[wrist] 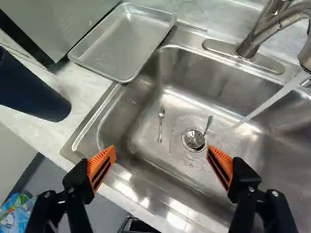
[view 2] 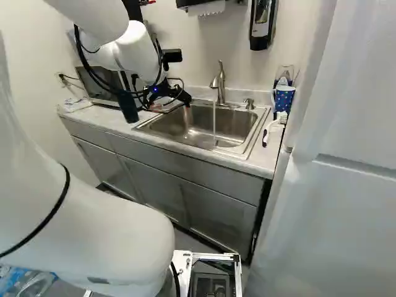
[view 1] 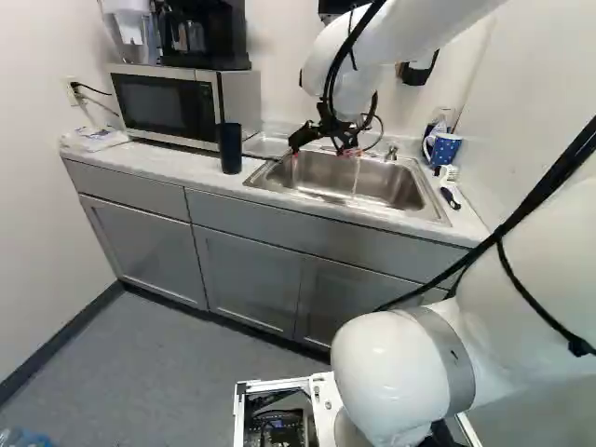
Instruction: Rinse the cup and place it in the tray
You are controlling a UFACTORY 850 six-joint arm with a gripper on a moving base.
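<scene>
Presumably the dark cup (wrist: 29, 92) is the one the task is meaning; it is standing upright on the counter (view 1: 200, 170), near the tray (wrist: 121, 43); it is looking stiff, smooth and fairly light if empty, likely turning slippery under the running water (wrist: 272, 101); its mid-body is offering the surest hold, squeezed from both sides; the arm (view 1: 400, 47) is reaching over the sink (wrist: 214, 73), its gripper (wrist: 161, 149) pointing downward, fingers spreading wide, gripping nothing.
</scene>
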